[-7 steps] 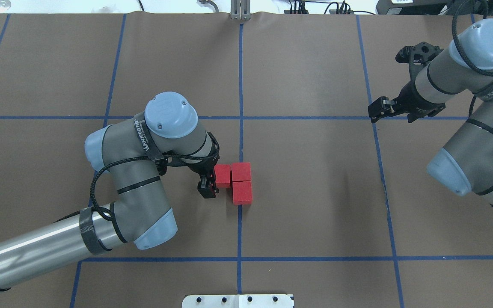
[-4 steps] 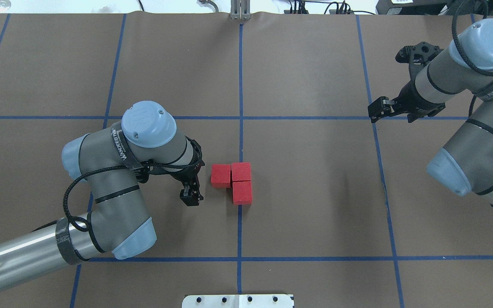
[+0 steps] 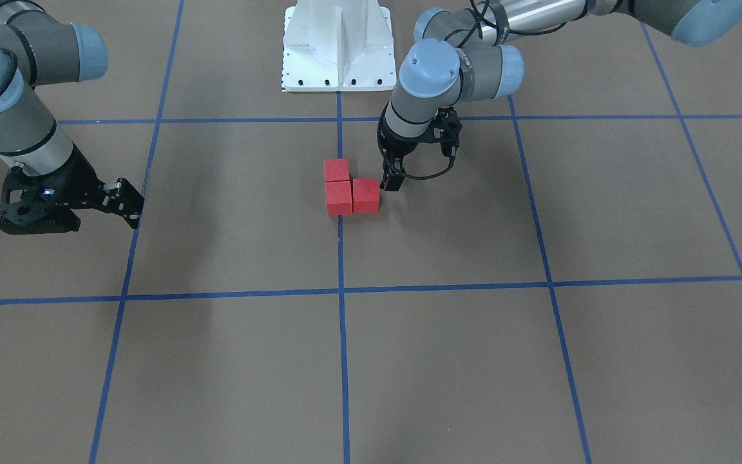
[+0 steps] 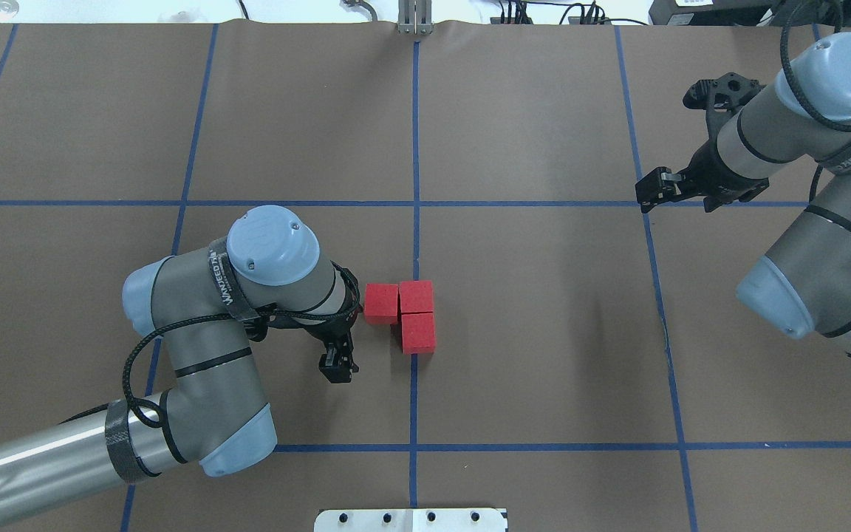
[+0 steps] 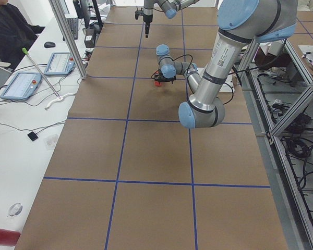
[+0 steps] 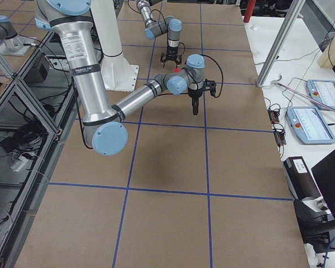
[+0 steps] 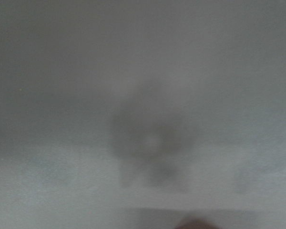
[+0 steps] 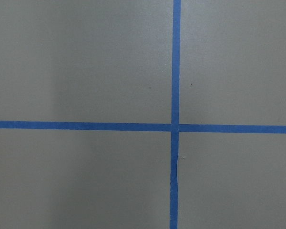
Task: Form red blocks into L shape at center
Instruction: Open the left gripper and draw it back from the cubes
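Observation:
Three red blocks point(image 4: 381, 304) point(image 4: 416, 296) point(image 4: 418, 332) lie touching in an L on the brown table by the centre grid line; the front-facing view shows them too point(image 3: 365, 194). My left gripper point(image 4: 337, 367) is low over the table just left of the blocks and a little nearer my base. In the front-facing view its tip point(image 3: 391, 183) is close beside the outer block. It is open and holds nothing. My right gripper point(image 4: 647, 191) is far to the right by a tape crossing, is open and is empty. It also shows in the front-facing view point(image 3: 131, 203).
Blue tape lines point(image 4: 415, 222) divide the brown table into large squares. The white robot base plate point(image 4: 411, 519) sits at the near edge. Desks with tablets point(image 5: 21, 86) run along the far side. The left wrist view is a grey blur. The right wrist view shows only a tape crossing point(image 8: 175, 127).
My left gripper drew back left from the blocks, then came partway back toward them, nearer my base. The blocks and the right arm have not moved.

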Available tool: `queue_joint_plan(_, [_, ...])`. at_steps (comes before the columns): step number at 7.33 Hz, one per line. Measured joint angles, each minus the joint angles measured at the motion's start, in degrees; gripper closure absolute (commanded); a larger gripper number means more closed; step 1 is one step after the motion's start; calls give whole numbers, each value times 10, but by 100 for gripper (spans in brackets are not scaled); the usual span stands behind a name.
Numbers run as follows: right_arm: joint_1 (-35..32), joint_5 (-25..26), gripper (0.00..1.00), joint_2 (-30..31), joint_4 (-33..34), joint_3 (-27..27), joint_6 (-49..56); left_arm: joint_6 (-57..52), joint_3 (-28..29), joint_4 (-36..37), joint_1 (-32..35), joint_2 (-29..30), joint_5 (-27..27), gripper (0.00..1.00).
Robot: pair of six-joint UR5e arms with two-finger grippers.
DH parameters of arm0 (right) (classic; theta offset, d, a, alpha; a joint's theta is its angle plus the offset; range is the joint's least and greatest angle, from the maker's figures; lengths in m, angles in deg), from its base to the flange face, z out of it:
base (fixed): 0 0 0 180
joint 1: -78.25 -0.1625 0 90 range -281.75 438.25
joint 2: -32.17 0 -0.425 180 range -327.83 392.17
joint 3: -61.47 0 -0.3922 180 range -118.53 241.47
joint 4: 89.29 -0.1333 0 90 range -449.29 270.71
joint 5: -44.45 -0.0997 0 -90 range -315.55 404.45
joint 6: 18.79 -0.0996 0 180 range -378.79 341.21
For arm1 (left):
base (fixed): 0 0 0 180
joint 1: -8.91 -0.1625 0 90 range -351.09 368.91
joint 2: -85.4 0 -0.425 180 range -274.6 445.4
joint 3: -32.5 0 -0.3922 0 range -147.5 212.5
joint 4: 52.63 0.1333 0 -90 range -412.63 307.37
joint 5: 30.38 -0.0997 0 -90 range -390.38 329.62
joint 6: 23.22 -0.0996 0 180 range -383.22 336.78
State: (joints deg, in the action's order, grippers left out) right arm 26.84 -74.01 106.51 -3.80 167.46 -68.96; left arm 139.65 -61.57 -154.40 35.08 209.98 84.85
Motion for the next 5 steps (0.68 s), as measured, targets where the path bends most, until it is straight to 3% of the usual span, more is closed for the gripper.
queue_joint_plan(5, [0,0,0,1,0,0,1,0,-1,0,-6,3,0,0])
